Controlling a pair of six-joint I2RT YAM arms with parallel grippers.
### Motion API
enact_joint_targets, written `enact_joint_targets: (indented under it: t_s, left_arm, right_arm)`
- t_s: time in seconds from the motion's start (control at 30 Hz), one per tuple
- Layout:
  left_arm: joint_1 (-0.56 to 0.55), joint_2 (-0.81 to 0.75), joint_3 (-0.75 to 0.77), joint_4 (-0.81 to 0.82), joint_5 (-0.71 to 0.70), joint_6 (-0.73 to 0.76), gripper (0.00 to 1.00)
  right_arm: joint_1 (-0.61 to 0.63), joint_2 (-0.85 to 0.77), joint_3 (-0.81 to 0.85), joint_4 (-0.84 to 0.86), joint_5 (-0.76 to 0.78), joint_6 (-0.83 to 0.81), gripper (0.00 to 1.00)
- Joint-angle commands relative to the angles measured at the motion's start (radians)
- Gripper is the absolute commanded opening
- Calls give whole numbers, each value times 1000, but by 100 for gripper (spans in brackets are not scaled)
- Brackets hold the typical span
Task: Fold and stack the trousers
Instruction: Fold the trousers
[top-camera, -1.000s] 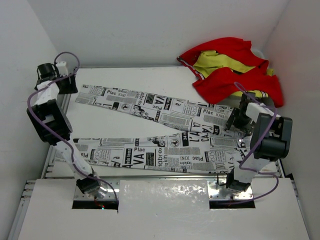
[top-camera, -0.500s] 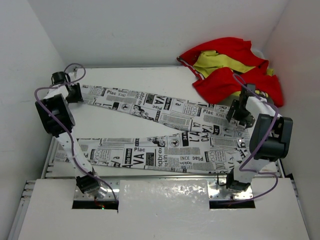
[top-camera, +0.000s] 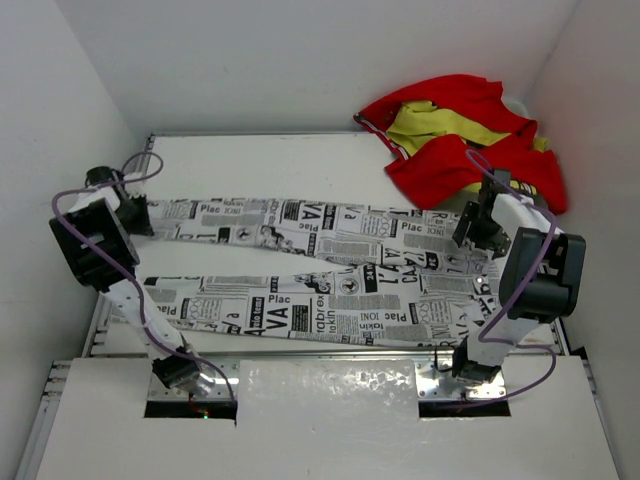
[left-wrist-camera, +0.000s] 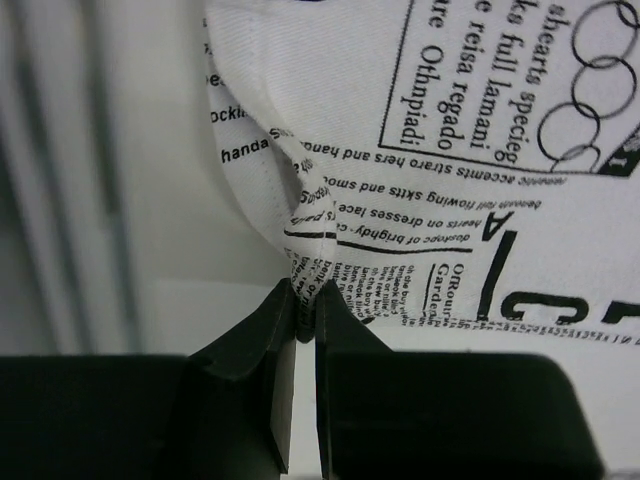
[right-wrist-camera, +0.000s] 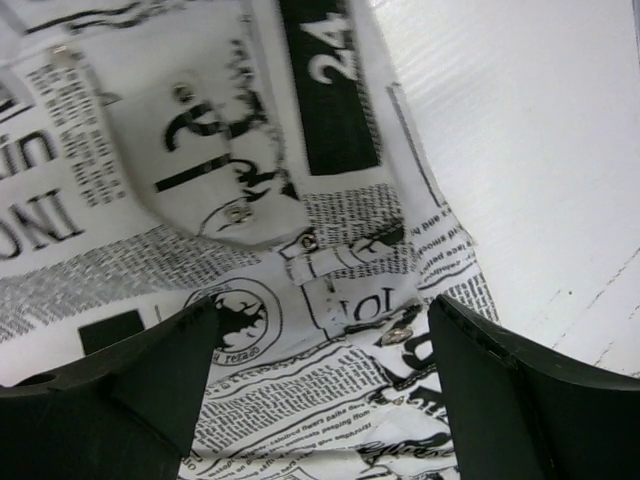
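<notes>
The trousers (top-camera: 330, 290), white with black newspaper print, lie spread on the table with the waist at the right and both legs running left. My left gripper (top-camera: 135, 215) is at the end of the far leg. In the left wrist view that gripper (left-wrist-camera: 305, 305) is shut on a pinched fold of the trousers' hem (left-wrist-camera: 310, 240). My right gripper (top-camera: 478, 228) hovers over the waist end. In the right wrist view the right gripper (right-wrist-camera: 325, 335) is open, its fingers straddling the waistband with belt loop and snaps (right-wrist-camera: 340, 260), holding nothing.
A red and yellow garment (top-camera: 465, 140) is heaped at the back right corner, just beyond the right gripper. White walls close in the table on the left, back and right. A metal rail (top-camera: 100, 310) runs along the left edge.
The left gripper came down onto the far leg's end, shut on the hem and pulled it toward the near side, so that leg lies flatter. The right gripper shifted slightly away early on, then stayed.
</notes>
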Motion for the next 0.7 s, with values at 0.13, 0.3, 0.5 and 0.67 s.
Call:
enact_joint_targets:
  t_s: [0.13,0.3,0.5,0.67]
  left_arm:
    - [128,-158,-99,-152,-143,239,0]
    - [126,-135,-27,-217,-56,238,23]
    - [132,-85,183,-298,45,186,50]
    - [146,-48,266,-188,55,49,53]
  right_arm:
    - [-15,5,69,85,-51,12,82]
    - [-10,92,190,163,-112,67,80]
    - [33,214,284,260,-168,89,77]
    - [34,318,330,240,-82,149,75]
